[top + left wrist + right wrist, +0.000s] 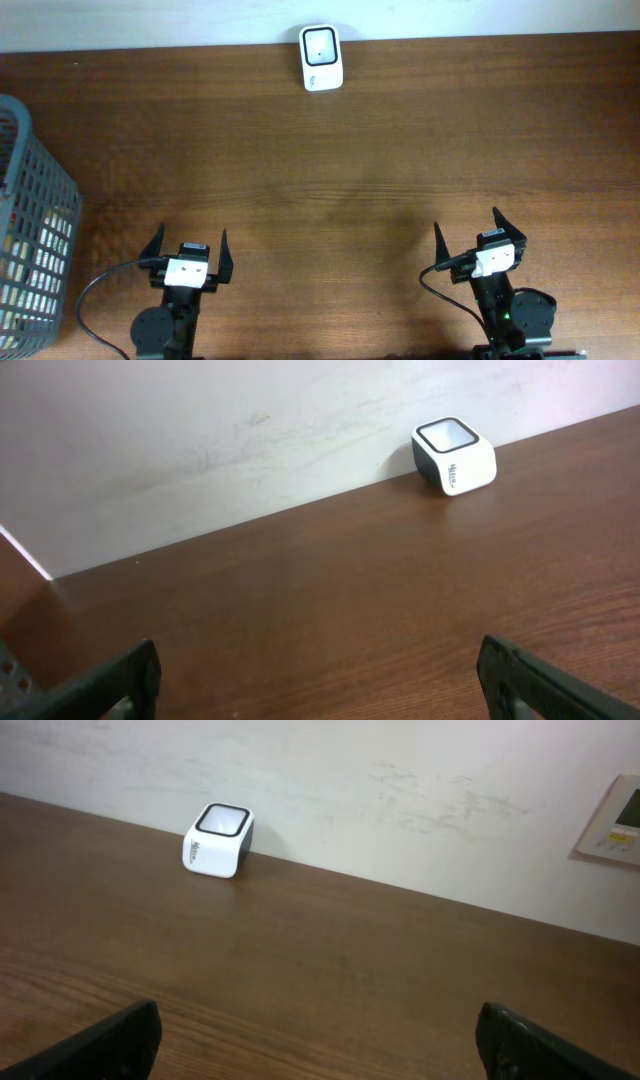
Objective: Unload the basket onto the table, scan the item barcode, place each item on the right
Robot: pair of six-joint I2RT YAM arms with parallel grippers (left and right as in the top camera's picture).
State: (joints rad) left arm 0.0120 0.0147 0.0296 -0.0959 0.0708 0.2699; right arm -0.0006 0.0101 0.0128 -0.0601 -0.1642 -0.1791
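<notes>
Left fingers (155, 245) and right fingers (438, 248): both spread wide, nothing held, raised over the tabletop (330, 170). Barcode scanner (321, 57): far ahead of both, roughly between them, against the wall. Overhead and left wrist: grey mesh basket (35, 230) outboard of the left fingers, contents indistinct. Right wrist only: wall panel (612, 820).

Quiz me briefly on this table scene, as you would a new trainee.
1. True or false: the white scanner stands at the far edge of the table.
2. On which of the robot's sides is the grey basket? A left, B right, C between the arms.
3. Fill in: the left fingers and right fingers stand ___, holding nothing.
Key: 1 true; 2 A; 3 open.
</notes>
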